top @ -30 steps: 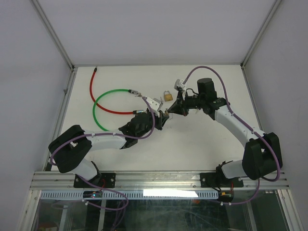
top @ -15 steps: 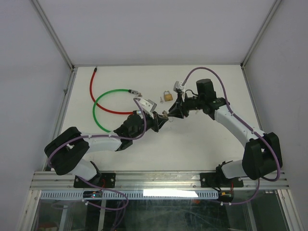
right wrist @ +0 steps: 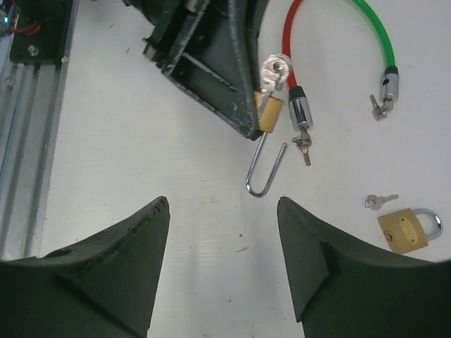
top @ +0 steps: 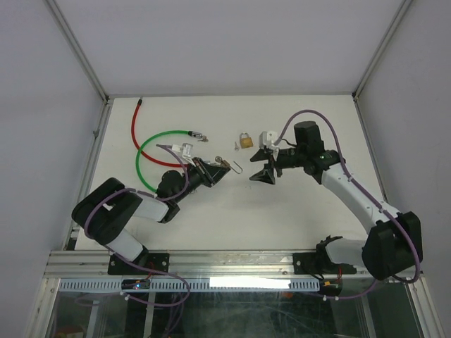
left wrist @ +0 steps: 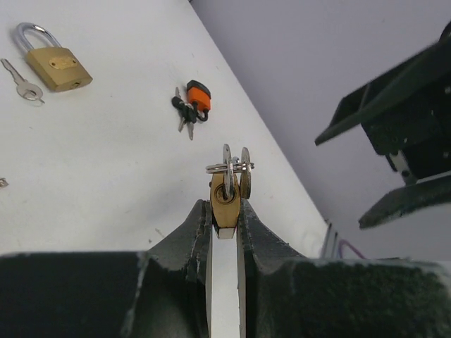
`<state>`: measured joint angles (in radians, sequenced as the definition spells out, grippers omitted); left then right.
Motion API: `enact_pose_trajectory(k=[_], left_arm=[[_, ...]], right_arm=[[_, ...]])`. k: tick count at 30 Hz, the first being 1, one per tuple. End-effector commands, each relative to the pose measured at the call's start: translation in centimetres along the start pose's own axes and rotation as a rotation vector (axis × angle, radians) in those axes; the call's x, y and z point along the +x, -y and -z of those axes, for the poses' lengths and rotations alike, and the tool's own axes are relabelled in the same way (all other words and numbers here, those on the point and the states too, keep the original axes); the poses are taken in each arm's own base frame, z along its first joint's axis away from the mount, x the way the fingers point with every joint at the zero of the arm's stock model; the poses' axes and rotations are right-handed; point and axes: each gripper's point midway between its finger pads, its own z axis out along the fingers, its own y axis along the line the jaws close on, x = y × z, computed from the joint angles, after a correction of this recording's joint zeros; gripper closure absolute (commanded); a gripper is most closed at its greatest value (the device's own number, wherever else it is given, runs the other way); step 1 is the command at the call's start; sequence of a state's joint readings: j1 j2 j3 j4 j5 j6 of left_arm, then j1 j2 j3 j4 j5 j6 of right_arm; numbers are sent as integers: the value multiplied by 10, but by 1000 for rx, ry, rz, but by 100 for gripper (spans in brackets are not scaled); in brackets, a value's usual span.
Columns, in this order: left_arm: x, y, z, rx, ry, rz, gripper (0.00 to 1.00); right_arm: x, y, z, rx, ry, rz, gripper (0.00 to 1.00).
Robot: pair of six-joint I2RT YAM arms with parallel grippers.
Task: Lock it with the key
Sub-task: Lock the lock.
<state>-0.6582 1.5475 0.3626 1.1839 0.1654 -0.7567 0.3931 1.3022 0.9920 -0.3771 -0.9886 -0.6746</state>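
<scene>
My left gripper (left wrist: 225, 211) is shut on a small brass padlock (left wrist: 225, 199), pinching its body between both fingers. A key (left wrist: 228, 169) on a ring sticks out of the keyhole. In the right wrist view the same padlock (right wrist: 268, 113) shows its steel shackle (right wrist: 263, 174) swung open, one leg free, with the key (right wrist: 273, 72) on the far side. My right gripper (right wrist: 222, 202) is open with nothing in it, just short of the shackle. From above, the left gripper (top: 217, 168) and right gripper (top: 259, 172) face each other with a small gap between them.
A second brass padlock (top: 244, 141) lies shut on the table with a loose key (right wrist: 380, 201) beside it. A green cable lock (top: 149, 151) and a red cable lock (top: 134, 127) loop at the back left, small keys (right wrist: 303, 146) at the red one's chrome end.
My right gripper has opened. The left arm has pulled back to the left, still holding the padlock.
</scene>
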Motion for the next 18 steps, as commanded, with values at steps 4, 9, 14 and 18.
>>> enact_pose_trajectory(k=[4,9,14,18], left_arm=[[-28,43,-1,214,109,422,100],[-24,34,-9,162,117,671,100],[-13,21,-20,-20,114,751,100],[-18,22,-25,-124,138,710,100]], right_arm=[[-4,-9,6,40,74,410,28],[2,19,3,215,4,454,29],[15,29,-11,289,-85,534,31],[22,29,-23,304,-134,605,31]])
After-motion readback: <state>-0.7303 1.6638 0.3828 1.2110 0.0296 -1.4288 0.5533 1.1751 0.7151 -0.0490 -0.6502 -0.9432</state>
